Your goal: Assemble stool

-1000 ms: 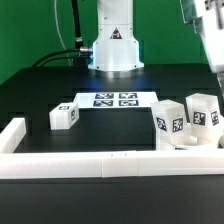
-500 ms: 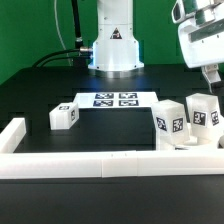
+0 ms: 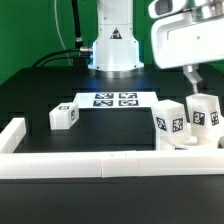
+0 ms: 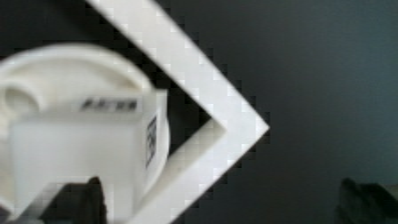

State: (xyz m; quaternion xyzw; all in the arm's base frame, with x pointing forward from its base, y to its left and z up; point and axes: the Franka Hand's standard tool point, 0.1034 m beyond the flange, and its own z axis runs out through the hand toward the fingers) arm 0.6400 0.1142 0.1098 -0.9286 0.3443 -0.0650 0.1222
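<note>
Hovering above stool legs [image 3: 203, 110] | jaws apart, gripping nothing | nearest leg [image 4: 111, 125] beside one jaw, not between

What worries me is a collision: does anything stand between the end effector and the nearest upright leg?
Nothing visible does. The open end effector hangs above that leg with air between; another upright leg stands to the exterior view's left.

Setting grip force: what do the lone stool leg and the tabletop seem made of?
The lone leg looks like hard white plastic, matte: uniform colour, crisp blocky edges, a printed tag on its face. The table is matte black with little glare, perhaps a mat or painted board; unclear which.
</note>
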